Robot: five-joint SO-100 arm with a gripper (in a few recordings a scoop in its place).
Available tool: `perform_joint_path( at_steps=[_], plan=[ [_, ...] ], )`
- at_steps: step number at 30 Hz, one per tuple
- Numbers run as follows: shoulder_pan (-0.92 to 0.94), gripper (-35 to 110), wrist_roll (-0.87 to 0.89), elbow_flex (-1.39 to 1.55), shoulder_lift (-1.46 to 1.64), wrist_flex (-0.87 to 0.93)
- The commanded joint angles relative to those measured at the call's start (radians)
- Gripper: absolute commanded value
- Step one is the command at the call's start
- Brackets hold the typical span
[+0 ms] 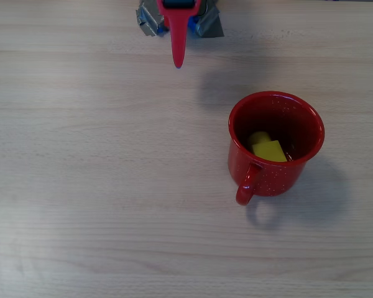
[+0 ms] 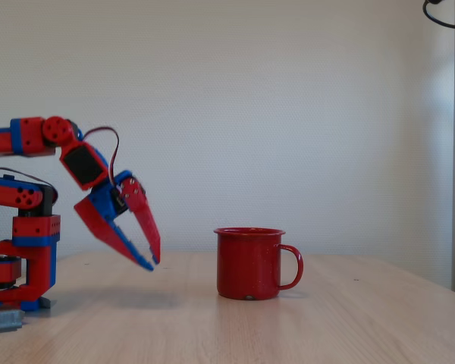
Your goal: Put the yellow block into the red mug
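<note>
Yellow block (image 1: 267, 148) lies inside red mug (image 1: 275, 143), on its bottom, slightly tilted. Mug stands upright on wooden surface (image 1: 99, 186); handle points toward bottom of overhead view, toward right in fixed view. Gripper (image 2: 153, 263) hangs above surface, well apart from mug, to its left in fixed view, empty. Fingers fully together, no gap at tips.
</note>
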Motion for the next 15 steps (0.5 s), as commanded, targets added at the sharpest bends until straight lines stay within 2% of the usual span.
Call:
perform_joint_path(
  at_steps=[1,15],
  plan=[
    [0.009,0,-0.012,0.015,0.049,0.003],
    [-0.026,0,0.014,0.087,0.130,0.038]
  ],
)
